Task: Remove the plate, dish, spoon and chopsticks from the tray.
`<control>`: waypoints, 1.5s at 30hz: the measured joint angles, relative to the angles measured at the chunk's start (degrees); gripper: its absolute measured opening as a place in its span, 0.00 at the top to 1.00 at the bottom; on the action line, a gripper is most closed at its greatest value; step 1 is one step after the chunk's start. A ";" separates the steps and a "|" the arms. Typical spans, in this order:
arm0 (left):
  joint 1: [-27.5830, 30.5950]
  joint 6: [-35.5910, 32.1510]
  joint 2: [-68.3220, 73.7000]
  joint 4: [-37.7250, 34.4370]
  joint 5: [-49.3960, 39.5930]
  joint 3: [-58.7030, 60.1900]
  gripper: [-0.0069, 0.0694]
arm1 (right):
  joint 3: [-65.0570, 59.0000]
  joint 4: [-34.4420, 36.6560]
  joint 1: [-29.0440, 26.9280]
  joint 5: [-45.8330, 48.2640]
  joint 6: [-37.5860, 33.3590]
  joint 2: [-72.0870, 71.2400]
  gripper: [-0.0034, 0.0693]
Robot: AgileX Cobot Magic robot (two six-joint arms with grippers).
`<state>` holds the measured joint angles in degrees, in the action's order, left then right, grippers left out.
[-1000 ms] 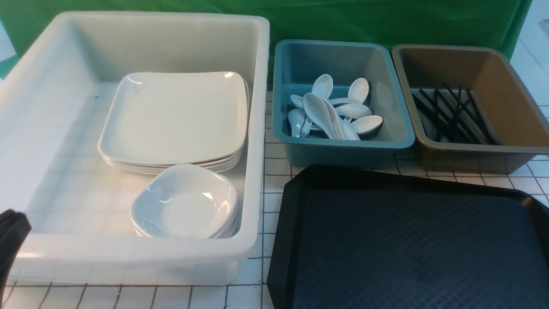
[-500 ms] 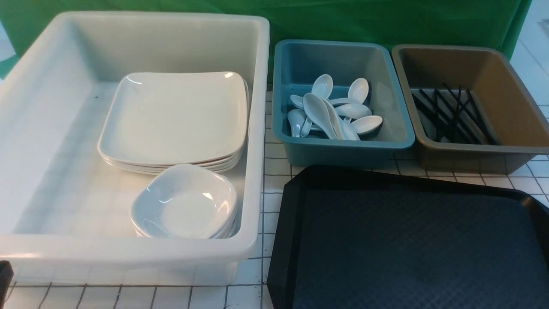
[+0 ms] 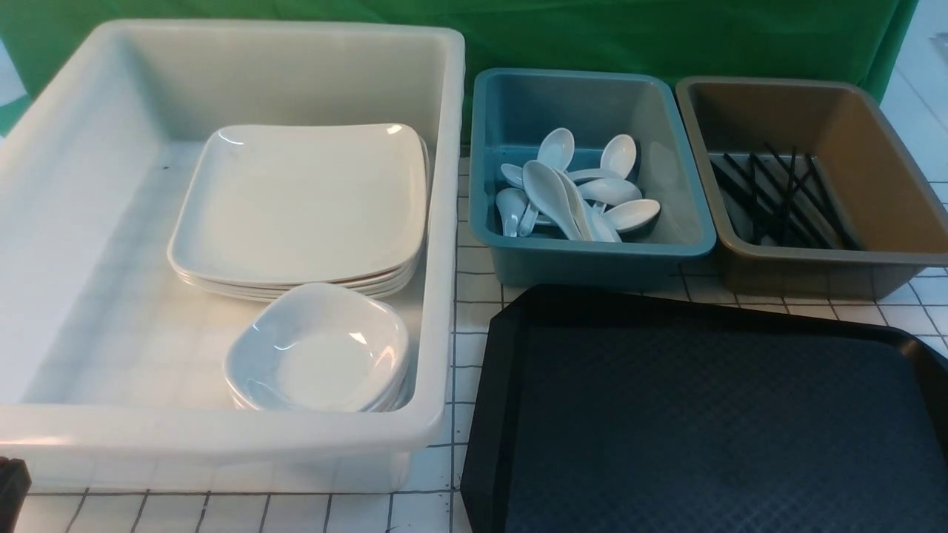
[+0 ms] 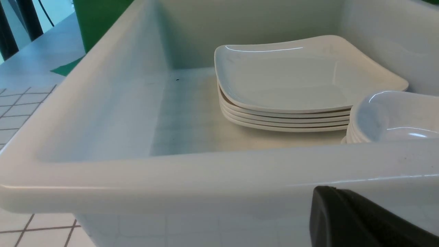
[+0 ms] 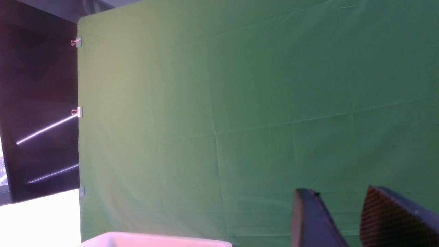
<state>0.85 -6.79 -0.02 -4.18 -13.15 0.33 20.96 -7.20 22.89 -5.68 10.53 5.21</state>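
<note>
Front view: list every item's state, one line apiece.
tray: nothing on it in view.
plates: stacked in white bin.
small dishes: stacked beside the plates.
spoons: piled in teal bin.
chopsticks: lying crossed in brown bin.

black pincer (image 5: pixel 346 219), ribbed pads (image 5: pixel 384 216)

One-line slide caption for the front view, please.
Black tray bare; plates and dishes stacked in white bin, spoons in teal, chopsticks in brown.
</note>
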 joint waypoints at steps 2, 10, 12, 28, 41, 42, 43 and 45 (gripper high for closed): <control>0.00 0.00 0.00 0.00 0.00 0.00 0.90 | 0.00 0.00 0.00 0.00 0.00 0.00 0.62; 0.00 0.00 0.00 0.00 0.00 0.00 0.90 | 0.00 0.00 0.00 0.00 0.00 0.00 0.62; 0.00 0.00 0.00 0.00 0.00 0.00 0.90 | 0.00 0.00 0.00 0.00 0.00 0.00 0.62; 0.00 0.00 0.00 0.24 0.00 0.00 0.90 | -2.54 -0.02 -2.90 6.00 -5.68 -0.69 0.62; 0.00 0.00 0.00 0.77 -0.09 0.00 0.90 | -21.23 -0.02 -21.79 15.53 -14.29 -4.41 0.62; 0.00 0.00 0.00 0.77 -0.01 0.00 0.90 | -21.31 -0.02 -22.06 17.72 -13.86 -4.79 0.62; 0.00 0.00 0.00 0.82 -0.01 0.00 0.90 | -21.36 -0.07 -22.24 18.76 -13.54 -5.00 0.62; 0.00 0.00 -0.06 0.81 -0.24 0.06 0.90 | -21.43 -0.07 -22.86 19.59 -12.30 -5.06 0.62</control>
<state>0.85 -6.79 -0.08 -3.37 -13.39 0.39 -0.46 -7.27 0.02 13.91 -1.77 0.15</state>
